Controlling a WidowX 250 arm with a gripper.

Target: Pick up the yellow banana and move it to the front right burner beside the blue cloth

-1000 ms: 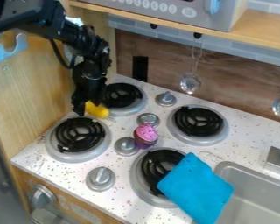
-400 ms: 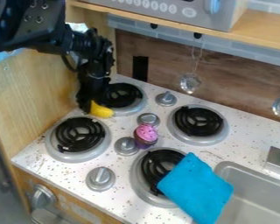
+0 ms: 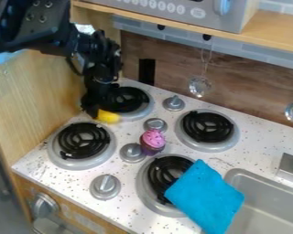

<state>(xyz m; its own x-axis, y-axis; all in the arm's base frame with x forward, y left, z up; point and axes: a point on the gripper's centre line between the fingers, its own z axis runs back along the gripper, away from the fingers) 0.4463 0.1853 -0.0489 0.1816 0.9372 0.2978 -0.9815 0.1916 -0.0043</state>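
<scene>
My gripper [image 3: 94, 109] hangs low over the left edge of the back-left burner [image 3: 127, 99], by the wooden side wall. A yellow object [image 3: 108, 116] lies right at its tip, partly hidden behind it, between the two left burners. A cupcake toy with pink top and purple base [image 3: 153, 141] stands among the knobs near the middle of the stove. The blue cloth [image 3: 205, 197] drapes over part of the front-right burner [image 3: 162, 183] and the sink's edge.
A front-left burner [image 3: 82, 142] and a back-right burner [image 3: 208, 128] flank the metal knobs [image 3: 132, 152]. The sink [image 3: 259, 201] is at lower right. Ladles [image 3: 199, 86] hang at the back wall under a wooden shelf [image 3: 173, 22].
The gripper has moved slightly right and down. The yellow object has shifted a little to the right with it. The cupcake and cloth are where they were.
</scene>
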